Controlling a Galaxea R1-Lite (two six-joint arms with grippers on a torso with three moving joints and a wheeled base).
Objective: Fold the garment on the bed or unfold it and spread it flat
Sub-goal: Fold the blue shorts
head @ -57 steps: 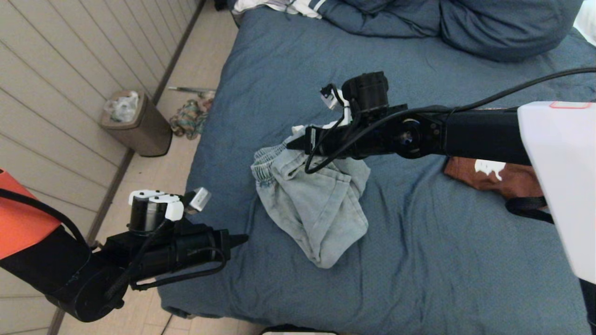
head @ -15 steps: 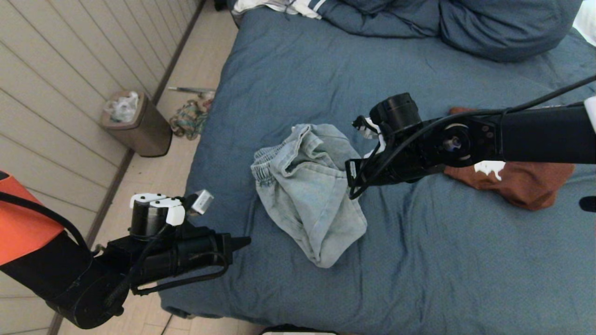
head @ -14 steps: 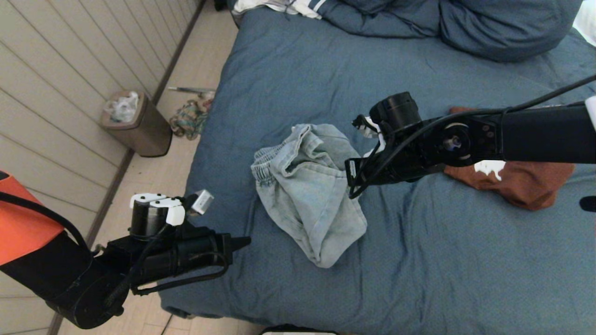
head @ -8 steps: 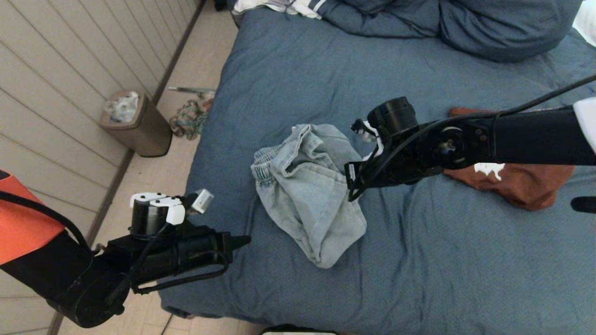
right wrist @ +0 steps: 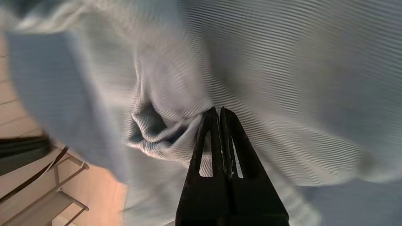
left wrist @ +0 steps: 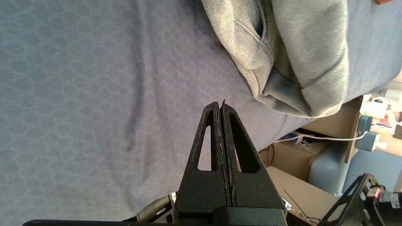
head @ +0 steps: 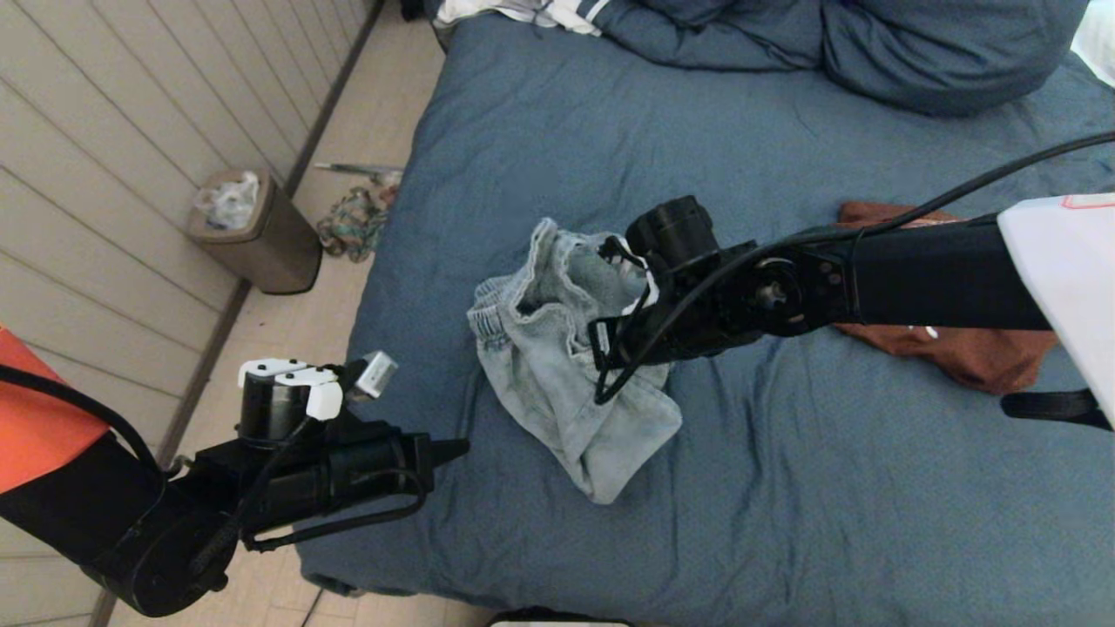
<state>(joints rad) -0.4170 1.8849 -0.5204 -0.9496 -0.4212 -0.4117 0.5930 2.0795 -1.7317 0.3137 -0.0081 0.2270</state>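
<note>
Your garment, a pair of pale denim shorts (head: pixel 566 366), lies crumpled near the middle of the bed (head: pixel 784 488), its elastic waistband toward the bed's left edge and one fold of cloth standing up beside the right arm. Your right gripper (right wrist: pixel 219 110) sits over the shorts, its jaws pressed together; in the right wrist view the tips are against a bunched ridge of the denim, but you cannot tell whether any cloth is caught between them. Your left gripper (left wrist: pixel 220 105) waits at the bed's near left corner, jaws pressed tight together with nothing between them, the tips over bare blue cover and apart from the nearest end of the shorts. A rust-brown garment (head: pixel 976 357) lies on the bed to the right, partly under the right arm. Rumpled blue bedding (head: pixel 871 43) is piled at the far end. On the floor to the left stand a small bin (head: pixel 257 231) and a heap of patterned cloth (head: pixel 353 222).
</note>
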